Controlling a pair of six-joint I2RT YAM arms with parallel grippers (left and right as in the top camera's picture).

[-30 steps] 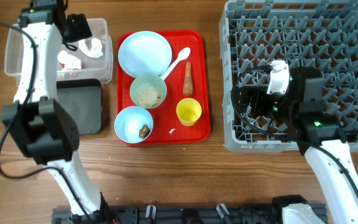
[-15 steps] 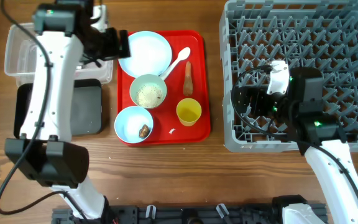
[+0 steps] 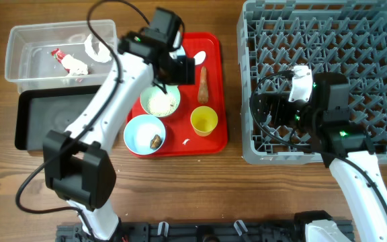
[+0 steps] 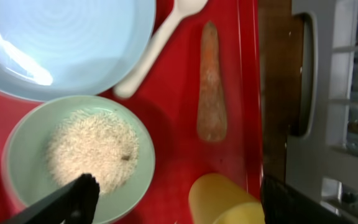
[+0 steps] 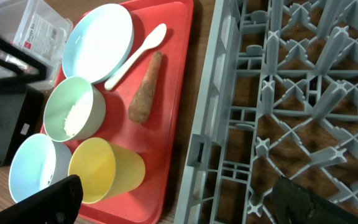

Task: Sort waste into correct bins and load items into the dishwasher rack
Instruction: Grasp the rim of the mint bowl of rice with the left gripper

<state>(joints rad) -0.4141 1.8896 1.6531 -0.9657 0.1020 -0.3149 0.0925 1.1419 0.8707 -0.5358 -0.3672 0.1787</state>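
Note:
My left gripper (image 3: 181, 69) is open and empty above the red tray, over the rice bowl (image 3: 160, 101) and the orange-brown stick (image 3: 203, 85). In the left wrist view the open gripper (image 4: 179, 202) hangs above the rice bowl (image 4: 79, 155), yellow cup (image 4: 225, 199), stick (image 4: 211, 93), white spoon (image 4: 160, 40) and pale blue plate (image 4: 61, 43). A second bowl (image 3: 144, 133) holds a brown lump. The red-and-white wrapper (image 3: 59, 55) and crumpled paper (image 3: 96, 50) lie in the clear tub (image 3: 19, 64). My right gripper (image 3: 264, 111) is open and empty over the grey rack's (image 3: 328, 40) front left corner.
The black tray (image 3: 59, 121) sits in front of the tub. The red serving tray (image 3: 217, 81) lies between the bins and the rack. A small white scrap (image 3: 185, 142) lies on its front part. The yellow cup (image 3: 203, 121) stands near the tray's right edge.
My left arm has swung right from the clear tub to above the red tray, uncovering the wrapper and paper in the tub. The right arm has not moved.

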